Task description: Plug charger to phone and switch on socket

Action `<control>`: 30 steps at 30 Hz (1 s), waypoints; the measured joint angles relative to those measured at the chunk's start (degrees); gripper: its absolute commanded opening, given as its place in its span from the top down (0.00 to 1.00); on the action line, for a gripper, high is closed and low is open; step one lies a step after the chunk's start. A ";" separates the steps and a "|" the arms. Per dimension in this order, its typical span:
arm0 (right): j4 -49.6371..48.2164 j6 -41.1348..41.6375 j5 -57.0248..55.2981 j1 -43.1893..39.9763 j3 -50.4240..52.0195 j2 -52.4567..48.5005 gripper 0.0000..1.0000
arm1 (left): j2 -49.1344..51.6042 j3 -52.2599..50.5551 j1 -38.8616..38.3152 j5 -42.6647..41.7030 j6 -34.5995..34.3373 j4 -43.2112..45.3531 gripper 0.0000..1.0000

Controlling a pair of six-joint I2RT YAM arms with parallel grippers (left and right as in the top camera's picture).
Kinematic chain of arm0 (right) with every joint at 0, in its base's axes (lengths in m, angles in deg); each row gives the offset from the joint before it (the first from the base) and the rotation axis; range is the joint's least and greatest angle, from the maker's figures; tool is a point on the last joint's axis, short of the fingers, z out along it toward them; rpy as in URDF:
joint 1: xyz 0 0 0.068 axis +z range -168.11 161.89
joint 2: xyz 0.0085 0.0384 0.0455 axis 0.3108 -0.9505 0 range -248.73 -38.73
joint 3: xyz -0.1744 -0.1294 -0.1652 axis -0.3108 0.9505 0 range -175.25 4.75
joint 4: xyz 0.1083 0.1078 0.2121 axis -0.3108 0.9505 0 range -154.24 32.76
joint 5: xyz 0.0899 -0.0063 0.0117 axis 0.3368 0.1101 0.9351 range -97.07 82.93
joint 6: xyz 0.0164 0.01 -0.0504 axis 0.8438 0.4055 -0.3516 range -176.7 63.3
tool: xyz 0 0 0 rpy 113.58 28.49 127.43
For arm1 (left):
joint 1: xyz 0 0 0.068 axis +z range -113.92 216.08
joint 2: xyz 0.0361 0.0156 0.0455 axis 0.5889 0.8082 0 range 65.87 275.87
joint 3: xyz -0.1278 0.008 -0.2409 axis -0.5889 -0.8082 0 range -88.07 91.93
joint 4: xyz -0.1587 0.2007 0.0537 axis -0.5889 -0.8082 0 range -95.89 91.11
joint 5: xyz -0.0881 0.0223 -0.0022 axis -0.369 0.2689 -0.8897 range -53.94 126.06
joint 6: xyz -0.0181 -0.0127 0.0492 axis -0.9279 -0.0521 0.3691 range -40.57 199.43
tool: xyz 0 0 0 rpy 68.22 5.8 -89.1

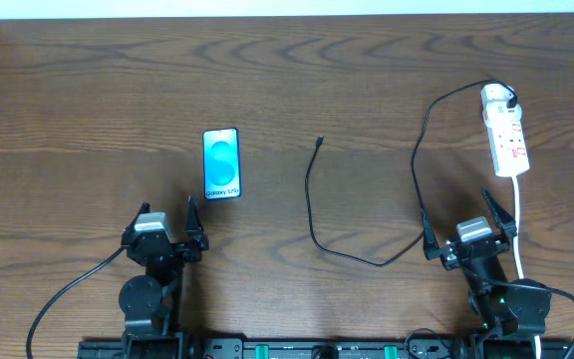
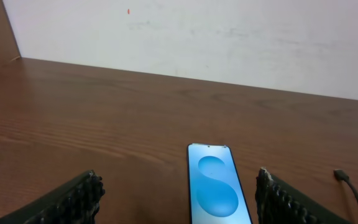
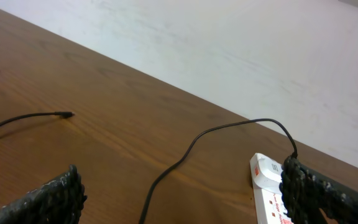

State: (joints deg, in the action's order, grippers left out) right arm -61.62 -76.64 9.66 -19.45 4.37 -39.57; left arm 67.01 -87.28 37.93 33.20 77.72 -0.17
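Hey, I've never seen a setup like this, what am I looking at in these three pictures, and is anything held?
Two robot arms sit at a wooden table. One picture looks down from above; the other two come from cameras on each wrist, so the dark ridged shapes are the arm's own fingers. On the table lie a phone with a lit blue screen, a thin black charger cable, tip loose, and a white power strip holding its plug. The left hand and right hand are open, holding nothing.
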 measured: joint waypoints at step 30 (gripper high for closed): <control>0.02 0.00 0.00 0.00 0.00 0.00 0.01 | 31.17 21.44 0.00 -5.46 0.72 -3.89 0.19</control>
State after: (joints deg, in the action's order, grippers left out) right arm -61.60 -76.64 9.66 -19.45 4.37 -39.57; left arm 98.18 -65.83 37.93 27.74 78.44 -4.06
